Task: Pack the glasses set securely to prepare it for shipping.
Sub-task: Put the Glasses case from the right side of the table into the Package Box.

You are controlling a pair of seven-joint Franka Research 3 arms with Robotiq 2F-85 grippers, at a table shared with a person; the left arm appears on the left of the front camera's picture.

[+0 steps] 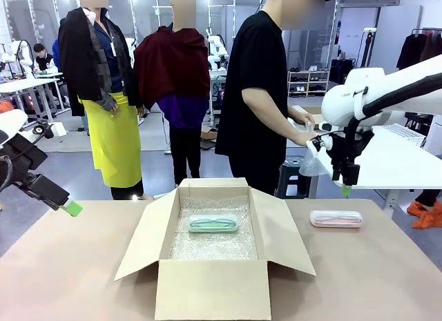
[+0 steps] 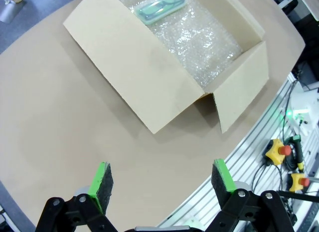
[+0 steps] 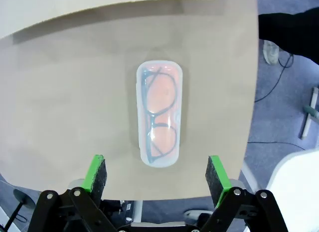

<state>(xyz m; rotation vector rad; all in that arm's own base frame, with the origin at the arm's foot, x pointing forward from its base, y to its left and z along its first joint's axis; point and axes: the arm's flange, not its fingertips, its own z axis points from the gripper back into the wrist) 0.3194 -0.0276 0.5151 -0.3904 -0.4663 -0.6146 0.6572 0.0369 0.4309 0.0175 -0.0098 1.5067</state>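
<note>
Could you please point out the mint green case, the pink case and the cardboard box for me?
mint green case (image 1: 213, 224), front view, middle of its clear lid.
pink case (image 3: 159, 114), right wrist view, centre of its lid.
cardboard box (image 1: 212, 291), front view, its near flap.

1st case (image 1: 213, 224) in box (image 1: 210, 290); 2nd case (image 1: 336, 219) on table (image 1: 69, 266), R of box.

The left gripper (image 2: 162, 181) is hovering over the table (image 2: 60, 132), jaws spread apart; the mint green case (image 2: 162, 7) is lying on bubble wrap (image 2: 207, 45) inside the cardboard box (image 2: 144, 80).
</note>
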